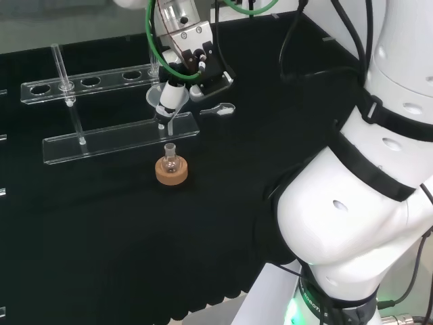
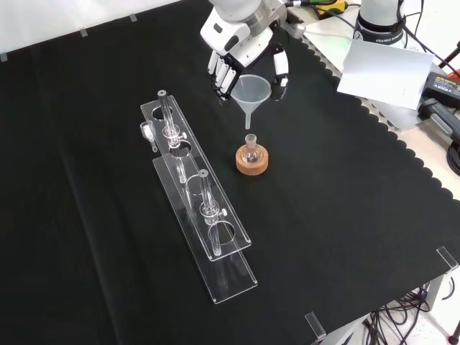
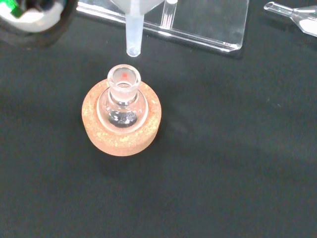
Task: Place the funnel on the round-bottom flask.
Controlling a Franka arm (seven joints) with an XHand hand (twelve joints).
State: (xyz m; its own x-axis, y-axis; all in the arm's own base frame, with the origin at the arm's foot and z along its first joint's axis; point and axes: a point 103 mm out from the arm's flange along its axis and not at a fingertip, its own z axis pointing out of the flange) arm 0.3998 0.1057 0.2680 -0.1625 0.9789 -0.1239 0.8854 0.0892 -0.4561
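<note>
Observe the hand [image 2: 241,43] near the top of the front view: its fingers [image 2: 221,75] and thumb are curled round the rim of the clear funnel [image 2: 251,93], grasping it upright with the stem pointing down. Note that the stem tip [image 3: 132,49] hangs in the air, close above the open neck and apart from it. The round-bottom flask [image 2: 250,149] stands upright on its cork ring [image 2: 252,162] on the black cloth [image 2: 345,215]. You see the clear test tube rack [image 2: 198,205] at the flask's left in the front view.
</note>
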